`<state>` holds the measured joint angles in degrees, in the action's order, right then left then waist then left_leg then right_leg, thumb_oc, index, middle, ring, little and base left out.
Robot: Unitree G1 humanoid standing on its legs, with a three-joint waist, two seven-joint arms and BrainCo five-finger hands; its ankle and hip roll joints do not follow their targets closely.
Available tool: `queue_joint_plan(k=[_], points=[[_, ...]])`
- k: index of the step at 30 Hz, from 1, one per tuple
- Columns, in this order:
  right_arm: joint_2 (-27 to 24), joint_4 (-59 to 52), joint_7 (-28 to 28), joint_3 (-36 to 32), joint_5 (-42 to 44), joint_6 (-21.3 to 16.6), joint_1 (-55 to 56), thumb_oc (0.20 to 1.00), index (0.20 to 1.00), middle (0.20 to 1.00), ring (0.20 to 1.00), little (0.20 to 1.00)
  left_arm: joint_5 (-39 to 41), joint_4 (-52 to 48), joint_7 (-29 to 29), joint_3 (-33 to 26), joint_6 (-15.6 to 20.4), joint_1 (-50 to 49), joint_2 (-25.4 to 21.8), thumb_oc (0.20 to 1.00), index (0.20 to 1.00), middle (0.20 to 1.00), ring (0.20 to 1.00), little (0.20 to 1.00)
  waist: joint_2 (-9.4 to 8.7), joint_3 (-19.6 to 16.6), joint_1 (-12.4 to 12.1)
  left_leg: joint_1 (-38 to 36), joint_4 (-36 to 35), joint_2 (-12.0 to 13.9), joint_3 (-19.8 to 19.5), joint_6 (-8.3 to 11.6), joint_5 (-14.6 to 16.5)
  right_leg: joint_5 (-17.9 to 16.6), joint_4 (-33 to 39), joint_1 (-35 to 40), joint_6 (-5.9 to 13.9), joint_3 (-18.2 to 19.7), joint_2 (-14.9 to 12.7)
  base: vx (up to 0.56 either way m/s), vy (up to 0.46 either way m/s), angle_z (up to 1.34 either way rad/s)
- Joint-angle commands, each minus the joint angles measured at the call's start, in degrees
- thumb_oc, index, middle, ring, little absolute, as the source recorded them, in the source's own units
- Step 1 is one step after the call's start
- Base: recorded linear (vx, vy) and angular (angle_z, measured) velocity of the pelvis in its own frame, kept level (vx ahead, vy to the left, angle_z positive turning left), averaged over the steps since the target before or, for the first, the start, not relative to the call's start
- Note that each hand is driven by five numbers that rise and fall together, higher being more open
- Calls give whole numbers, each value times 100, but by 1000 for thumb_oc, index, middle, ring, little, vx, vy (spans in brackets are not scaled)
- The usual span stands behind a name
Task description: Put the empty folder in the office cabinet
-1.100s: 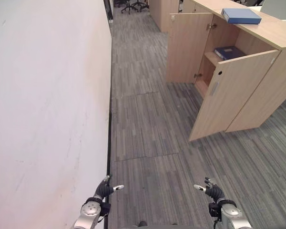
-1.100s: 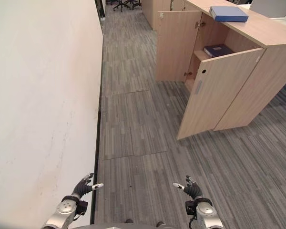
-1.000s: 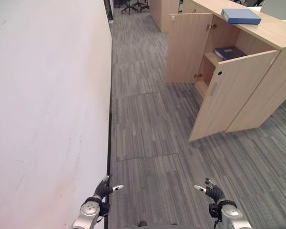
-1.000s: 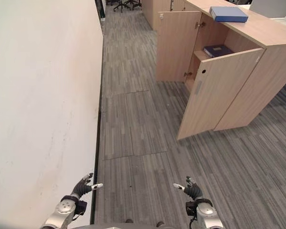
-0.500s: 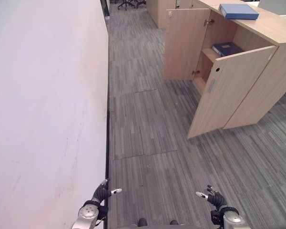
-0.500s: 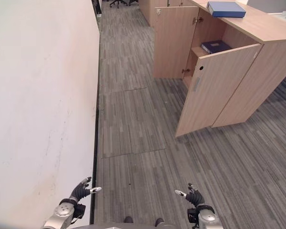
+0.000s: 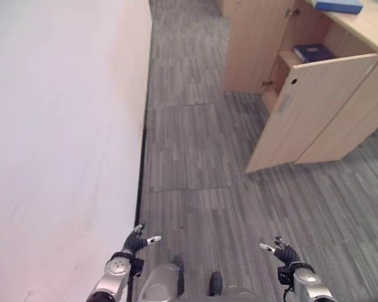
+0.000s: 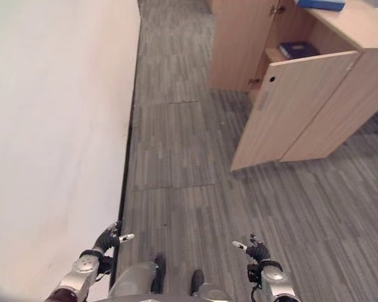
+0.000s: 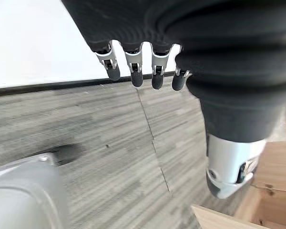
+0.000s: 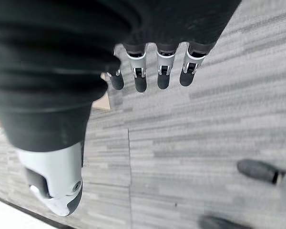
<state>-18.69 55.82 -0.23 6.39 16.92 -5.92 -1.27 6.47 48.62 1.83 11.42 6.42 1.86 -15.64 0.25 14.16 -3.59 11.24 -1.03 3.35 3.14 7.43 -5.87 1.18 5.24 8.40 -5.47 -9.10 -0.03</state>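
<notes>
Both hands hang empty with fingers relaxed, left hand (image 7: 136,241) and right hand (image 7: 283,253) low over the grey floor (image 7: 195,157). Since a second ago the camera has tipped downward; the blue folder (image 7: 339,6) remains atop the open cabinet (image 7: 315,107), another folder (image 7: 312,52) shelved inside.

Blue folder (image 7: 339,6) lies flat atop the open wooden cabinet (image 7: 315,119).

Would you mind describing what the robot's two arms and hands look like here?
Both arms are silver-grey metal with rounded wrist housings. The left hand and right hand each wear a dark ribbed cover over the back and wrist. From it run slim silver fingers ending in dark rounded tips, with a thicker silver thumb set apart, only partly dark at the tip.
</notes>
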Motion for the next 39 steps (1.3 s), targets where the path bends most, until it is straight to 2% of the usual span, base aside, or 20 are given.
queue_joint_plan(k=[1,2,3,9,12,14,17,19,20,21,22,23,26,27,28,30,33,36,37,39], points=[[-214,-273,-122,61,233,-148,23,1000,1000,1000,1000,1000,175,-305,149,-41,140,118,-156,1000,1000,1000,1000,1000,-53,-141,-177,357,321,328,-4,-100,-167,1001,-765,481,945,341,-346,218,38,-13],[-203,-273,-124,61,259,-150,7,1000,1000,1000,1000,1000,183,-293,156,-57,132,117,-166,1000,1000,1000,1000,1000,-49,-126,-214,409,142,407,-24,-75,-232,1108,-824,555,942,425,-322,570,154,-29],[-194,-215,-119,64,237,-138,26,1000,1000,1000,1000,1000,152,-273,194,-114,135,61,-193,1000,1000,1000,1000,1000,-16,-151,-295,530,-121,695,15,6,-446,1344,-861,865,960,629,-302,480,137,-37],[-122,-101,-100,47,249,-110,58,1000,1000,1000,1000,1000,151,-196,209,-227,126,-38,-211,1000,1000,1000,1000,1000,-26,-304,-430,574,-170,907,276,47,-571,1544,-784,1291,1053,820,-402,327,143,-32],[7,-83,-87,-1,266,-123,150,1000,1000,1000,1000,1000,92,-115,243,-226,127,-6,-261,1000,1000,1000,1000,1000,-136,-514,-407,571,-60,872,437,50,-899,1558,-845,1348,1160,866,-552,429,284,-50],[75,-71,-59,-39,262,-111,192,1000,1000,1000,1000,1000,61,-146,225,-238,136,-23,-304,1000,1000,1000,1000,1000,-251,-644,-417,548,59,742,533,-55,-902,1311,-1024,1251,1319,912,-701,360,266,-16],[126,-121,-32,-86,279,-109,140,1000,1000,1000,1000,1000,10,-237,168,-190,126,41,-444,1000,1000,1000,1000,1000,-491,-735,-351,377,153,328,751,-381,-553,-5,-2192,729,1737,1057,-895,331,276,12],[123,-134,-24,-96,278,-107,105,1000,1000,1000,1000,1000,15,-279,156,-169,124,70,-470,1000,1000,1000,1000,1000,-426,-711,-346,327,161,353,770,-446,-464,-289,-2612,467,1818,1100,-836,149,178,14],[107,-144,-46,-72,238,-107,-41,1000,1000,1000,1000,1000,16,-344,163,-137,116,159,-542,1000,1000,1000,1000,1000,-254,-567,-245,80,95,354,823,-622,-267,-911,-3560,-21,2020,976,-803,162,205,8],[104,-142,-46,-71,238,-106,-48,1000,1000,1000,1000,1000,16,-342,163,-140,117,165,-539,1000,1000,1000,1000,1000,-254,-559,-246,79,94,350,828,-625,-268,-899,-3590,-37,2022,982,-807,253,276,7],[123,-186,-65,-55,187,-109,-139,1000,1000,1000,1000,1000,27,-373,200,-177,115,202,-590,1000,1000,1000,1000,1000,-45,-456,-162,-238,-104,374,787,-737,-160,-984,-4394,-547,2045,849,-700,250,194,6],[137,-223,-73,-59,190,-119,-173,1000,1000,1000,1000,1000,65,-363,207,-208,126,223,-587,1000,1000,1000,1000,1000,-6,-397,-91,-471,-206,306,748,-771,-65,-841,-4625,-843,2015,744,-737,250,194,-11],[141,-226,-93,-77,204,-138,-189,1000,1000,1000,1000,1000,108,-347,231,-239,143,261,-574,1000,1000,1000,1000,1000,50,-339,-5,-735,-296,195,728,-749,70,-605,-4313,-1100,1956,458,-842,294,78,-13],[128,-267,-129,-124,205,-160,-181,1000,1000,1000,1000,1000,141,-353,253,-289,157,262,-584,1000,1000,1000,1000,1000,67,-241,86,-1052,-359,188,806,-655,269,25,-3668,-1354,1810,-120,-1118,505,26,1],[111,-272,-150,-145,201,-163,-187,1000,1000,1000,1000,1000,174,-362,250,-316,147,242,-582,1000,1000,1000,1000,1000,99,-223,84,-1161,-392,245,861,-601,326,108,-3206,-1513,1695,-418,-1175,404,-10,-15],[104,-273,-176,-158,192,-163,-170,1000,1000,1000,1000,1000,226,-375,249,-345,137,212,-574,1000,1000,1000,1000,1000,82,-184,135,-1346,-397,248,891,-535,465,104,-2793,-1596,1641,-736,-1276,279,-86,-11],[104,19,-252,-257,205,-116,-127,1000,1000,1000,1000,1000,229,-380,283,-461,118,109,-549,1000,1000,1000,1000,1000,11,-181,278,-1953,-397,251,1172,-293,900,-488,-1432,-1871,1681,-1683,-1574,528,-189,-11],[68,63,-235,-299,226,-118,12,1000,1000,1000,1000,1000,161,-415,204,-419,146,9,-477,1000,1000,1000,1000,1000,31,-240,370,-2158,-309,272,1174,-267,1061,-496,-1276,-1667,1619,-1574,-1490,262,-110,-38],[13,108,-235,-390,286,-121,92,1000,1000,1000,1000,1000,231,-460,199,-427,153,-46,-411,1000,1000,1000,1000,1000,138,-281,493,-2217,56,364,1145,-223,1200,-421,-1397,-1688,1479,-1333,-1396,341,-141,-15],[-15,121,-238,-435,355,-121,127,1000,1000,1000,1000,1000,275,-509,182,-404,151,-71,-374,1000,1000,1000,1000,1000,209,-285,552,-2115,439,473,1168,-171,1230,-350,-1318,-1621,1379,-1306,-1322,214,-119,13]])
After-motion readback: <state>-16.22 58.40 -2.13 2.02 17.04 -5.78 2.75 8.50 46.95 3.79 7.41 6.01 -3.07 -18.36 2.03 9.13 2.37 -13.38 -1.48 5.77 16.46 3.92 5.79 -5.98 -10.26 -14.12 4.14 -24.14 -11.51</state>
